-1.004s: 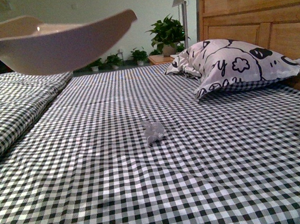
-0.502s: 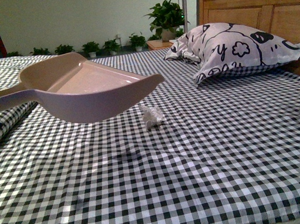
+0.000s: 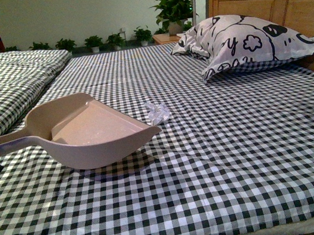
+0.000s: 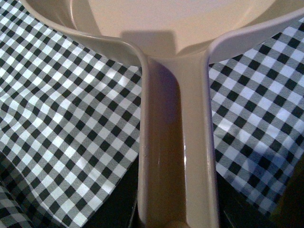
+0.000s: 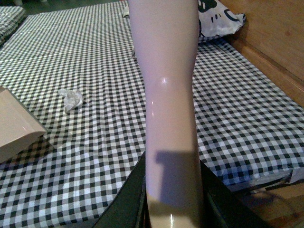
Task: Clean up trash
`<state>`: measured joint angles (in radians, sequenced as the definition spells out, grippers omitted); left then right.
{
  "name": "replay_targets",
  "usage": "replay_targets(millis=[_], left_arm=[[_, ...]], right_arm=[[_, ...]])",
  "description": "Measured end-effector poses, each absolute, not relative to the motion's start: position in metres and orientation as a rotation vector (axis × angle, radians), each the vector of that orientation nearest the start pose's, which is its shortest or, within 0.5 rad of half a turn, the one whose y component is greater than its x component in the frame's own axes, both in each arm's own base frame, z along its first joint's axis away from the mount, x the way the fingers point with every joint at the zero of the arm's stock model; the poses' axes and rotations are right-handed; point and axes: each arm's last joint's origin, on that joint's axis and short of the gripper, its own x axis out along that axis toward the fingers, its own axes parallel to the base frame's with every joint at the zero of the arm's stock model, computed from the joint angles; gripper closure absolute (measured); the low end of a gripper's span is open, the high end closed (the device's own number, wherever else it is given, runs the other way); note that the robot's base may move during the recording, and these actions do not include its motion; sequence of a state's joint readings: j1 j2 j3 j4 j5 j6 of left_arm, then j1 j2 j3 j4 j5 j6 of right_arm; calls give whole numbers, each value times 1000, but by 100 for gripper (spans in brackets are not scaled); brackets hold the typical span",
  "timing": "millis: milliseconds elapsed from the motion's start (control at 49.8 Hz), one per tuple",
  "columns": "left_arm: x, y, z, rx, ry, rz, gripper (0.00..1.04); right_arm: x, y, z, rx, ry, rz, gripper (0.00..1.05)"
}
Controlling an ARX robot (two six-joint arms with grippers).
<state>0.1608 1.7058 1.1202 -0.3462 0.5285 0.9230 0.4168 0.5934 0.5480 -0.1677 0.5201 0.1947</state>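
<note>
Nearest to you, the left claw (image 4: 175,216) is seen best in the left wrist view, as dark parts on either side of the handle of the beige dustpan (image 4: 175,142). It is pressed onto that handle, pinching it. The right claw (image 5: 173,194) shows in the right wrist view as dark jaws flanking a pale handle (image 5: 166,71), which it grips. The pale handle runs away from the camera, and its far end is out of frame.

On the black-and-white checked bed (image 3: 231,160), the dustpan (image 3: 102,151) sits low at the robot's left. Its open lip faces right and away from you, and its handle leaves the frame at the left edge. You cannot tell whether its underside touches the sheet. The pan holds nothing.

The trash (image 3: 157,112), a small crumpled white wad, lies on the sheet just beyond the lip, near it but apart. The right wrist view confirms this gap between trash (image 5: 71,97) and dustpan (image 5: 14,126).

Farther off at the right, a white pillow (image 3: 249,42) with black print lies against the wooden headboard (image 3: 278,4). At far left lies a folded checked quilt (image 3: 17,74). Potted plants (image 3: 173,7) stand along the back wall.
</note>
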Motion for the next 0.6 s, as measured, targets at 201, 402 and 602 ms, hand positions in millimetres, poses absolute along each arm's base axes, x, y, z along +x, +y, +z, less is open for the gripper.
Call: replay_targets(millis=[201,402,602], left_arm=[[368,49,201,553,647,-715,79],[387,53,194,566,666,-727,79],[401,54,192,572,668,-732,79]], right_arm=[[133,43,280,98,179,-121,84],[133,43,280,98,179,-121,84],[133,43,280,98,179,-121,84]])
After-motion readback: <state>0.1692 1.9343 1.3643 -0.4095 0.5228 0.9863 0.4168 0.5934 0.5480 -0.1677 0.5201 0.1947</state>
